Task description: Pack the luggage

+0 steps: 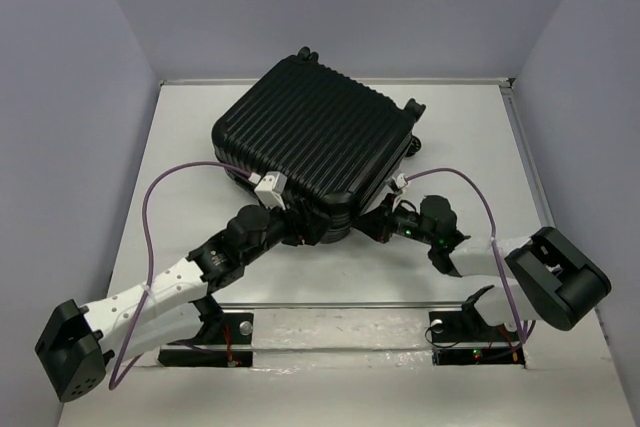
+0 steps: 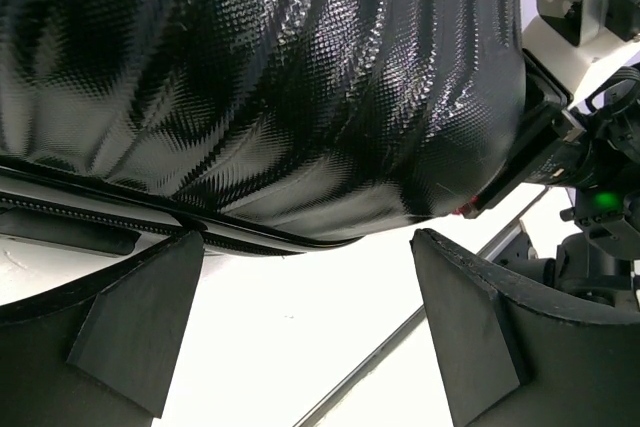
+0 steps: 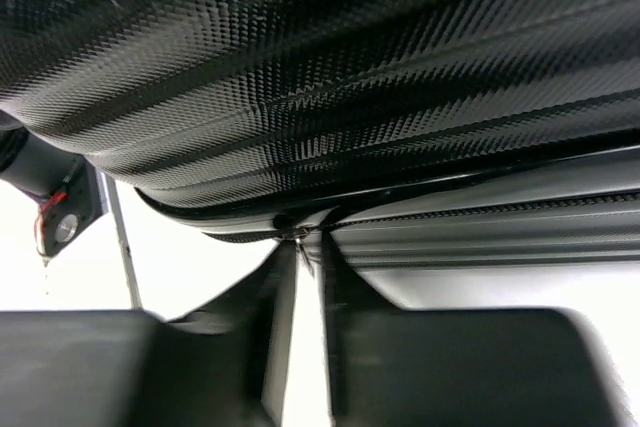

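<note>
The left gripper is open, its two fingers spread wide just below the near rim of the luggage, not touching it. The right gripper is closed to a thin slit, its tips pinching a small metal zipper pull on the seam between the two shells. In the overhead view both grippers meet the suitcase's lower edge at mid-frame. The luggage lies closed, ribbed side up and turned at an angle, in the upper middle of the white counter.
</note>
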Controlling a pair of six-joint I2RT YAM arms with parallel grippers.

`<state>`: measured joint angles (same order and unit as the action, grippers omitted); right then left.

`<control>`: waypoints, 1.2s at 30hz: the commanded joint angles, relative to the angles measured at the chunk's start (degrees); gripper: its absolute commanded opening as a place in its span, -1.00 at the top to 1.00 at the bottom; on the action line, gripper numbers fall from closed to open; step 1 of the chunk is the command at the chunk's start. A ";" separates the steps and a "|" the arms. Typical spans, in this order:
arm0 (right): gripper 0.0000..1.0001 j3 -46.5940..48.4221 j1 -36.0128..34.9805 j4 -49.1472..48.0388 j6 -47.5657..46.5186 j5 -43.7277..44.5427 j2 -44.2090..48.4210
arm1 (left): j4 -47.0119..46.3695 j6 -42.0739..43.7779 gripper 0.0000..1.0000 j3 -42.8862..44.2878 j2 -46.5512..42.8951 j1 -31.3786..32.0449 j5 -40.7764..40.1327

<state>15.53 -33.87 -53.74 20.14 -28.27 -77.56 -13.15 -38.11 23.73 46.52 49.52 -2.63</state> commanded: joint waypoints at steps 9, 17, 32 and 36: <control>0.86 0.47 -8.66 0.39 0.69 7.61 2.85 | -8.65 2.07 -0.94 9.67 7.52 0.40 1.58; 0.86 -2.61 -25.97 8.11 5.42 22.72 4.61 | -10.06 3.65 -0.94 17.57 13.94 0.40 -0.27; 0.86 10.92 -38.73 -3.39 10.36 40.04 -10.15 | -6.29 2.95 -0.93 26.28 18.34 0.41 3.43; 0.86 8.03 -38.73 -7.68 11.41 48.03 -10.50 | -2.33 3.22 -0.96 27.25 16.41 0.40 3.25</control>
<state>23.92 -67.26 -54.28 28.08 24.21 -86.32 1.76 -35.62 43.79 65.19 49.39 -1.28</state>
